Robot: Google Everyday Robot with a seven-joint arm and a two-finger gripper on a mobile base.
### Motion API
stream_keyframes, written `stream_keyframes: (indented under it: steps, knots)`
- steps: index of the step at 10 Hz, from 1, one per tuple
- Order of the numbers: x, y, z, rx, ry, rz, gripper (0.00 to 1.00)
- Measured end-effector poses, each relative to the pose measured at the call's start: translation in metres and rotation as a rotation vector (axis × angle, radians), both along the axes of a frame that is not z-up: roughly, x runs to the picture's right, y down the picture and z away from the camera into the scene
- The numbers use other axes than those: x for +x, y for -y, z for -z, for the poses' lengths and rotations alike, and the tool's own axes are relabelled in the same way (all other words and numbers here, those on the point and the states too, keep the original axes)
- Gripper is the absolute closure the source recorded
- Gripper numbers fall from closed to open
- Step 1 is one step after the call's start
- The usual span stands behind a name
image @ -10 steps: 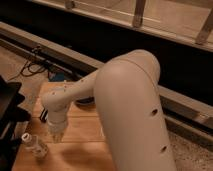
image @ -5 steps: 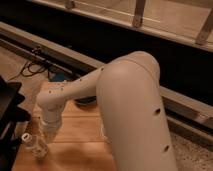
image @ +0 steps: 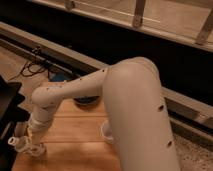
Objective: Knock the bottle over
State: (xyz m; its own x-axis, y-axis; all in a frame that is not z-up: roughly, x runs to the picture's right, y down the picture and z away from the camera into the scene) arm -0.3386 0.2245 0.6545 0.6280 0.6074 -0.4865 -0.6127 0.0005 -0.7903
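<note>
The gripper [image: 31,142] is hanging low over the wooden table's [image: 75,140] left edge, right beside what seems to be the bottle [image: 19,144], lying tilted near that edge. Finger state cannot be told. Any firm sweep is risking pushing the bottle off the table altogether.

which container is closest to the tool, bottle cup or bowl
The clear bottle, right beside the tool at the lower left; the white cup and blue bowl sit farther right.
</note>
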Motion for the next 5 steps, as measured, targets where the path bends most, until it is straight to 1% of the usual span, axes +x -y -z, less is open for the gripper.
stream_keyframes:
  steps: [1,2,3,4,5]
  knots:
    - [-0.012,0.01,0.007,0.018,0.052,-0.021,1.0]
    - [-0.024,0.017,0.011,0.028,0.092,-0.031,1.0]
    - [-0.042,0.021,0.014,0.045,0.13,-0.029,1.0]
    - [-0.056,0.023,0.015,0.058,0.147,-0.027,0.99]
    - [-0.059,0.025,0.014,0.057,0.15,-0.035,0.95]
